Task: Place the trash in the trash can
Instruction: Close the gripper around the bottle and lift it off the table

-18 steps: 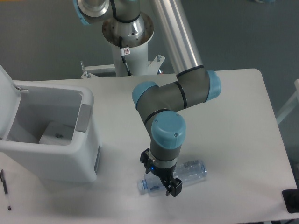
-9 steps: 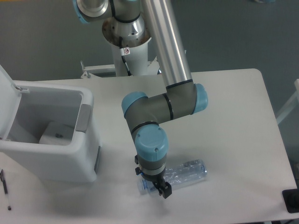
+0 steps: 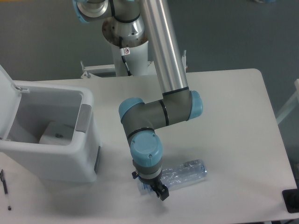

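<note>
Low in the frame, just left of centre, the end effector [image 3: 156, 189] is down at the capped end of the crushed bottle [image 3: 184, 171], which lies on the white surface [image 3: 233, 121] stretching toward the right. The fingers show below the wrist; they stand wide apart, but whether they grip it, I cannot tell. Over at the left, the trash can [image 3: 70, 158] sits lid up, with the white paper wrapper [image 3: 55, 134] inside. A black pen [image 3: 5, 187] lies at the far lower left edge.
</note>
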Available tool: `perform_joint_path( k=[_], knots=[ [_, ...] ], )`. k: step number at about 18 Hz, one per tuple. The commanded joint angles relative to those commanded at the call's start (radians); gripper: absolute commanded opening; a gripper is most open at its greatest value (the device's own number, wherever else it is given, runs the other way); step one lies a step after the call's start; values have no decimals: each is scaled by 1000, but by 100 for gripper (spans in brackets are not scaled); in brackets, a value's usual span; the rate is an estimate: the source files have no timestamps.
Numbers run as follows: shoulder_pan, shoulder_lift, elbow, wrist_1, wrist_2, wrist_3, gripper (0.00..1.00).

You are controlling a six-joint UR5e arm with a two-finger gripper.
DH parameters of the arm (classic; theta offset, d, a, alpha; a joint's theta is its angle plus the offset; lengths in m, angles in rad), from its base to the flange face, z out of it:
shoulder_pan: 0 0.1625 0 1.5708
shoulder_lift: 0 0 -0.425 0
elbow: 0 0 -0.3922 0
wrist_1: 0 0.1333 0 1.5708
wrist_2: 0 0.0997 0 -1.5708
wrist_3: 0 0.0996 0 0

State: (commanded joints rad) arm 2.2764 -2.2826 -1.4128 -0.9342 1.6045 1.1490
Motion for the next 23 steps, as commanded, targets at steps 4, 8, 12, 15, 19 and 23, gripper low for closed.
perform_joint_path(
  k=[4, 8, 12, 15, 19, 23],
  knots=[
    [0, 2, 0, 0, 2, -3, 60],
    [0, 3, 6, -2, 41, -9, 55],
    [0, 5, 38, -2, 38, -38, 50],
    [2, 6, 75, -3, 35, -40, 50],
    [21, 9, 121, -5, 29, -38, 50],
    [38, 11, 152, -8, 6, -41, 50]
  ],
)
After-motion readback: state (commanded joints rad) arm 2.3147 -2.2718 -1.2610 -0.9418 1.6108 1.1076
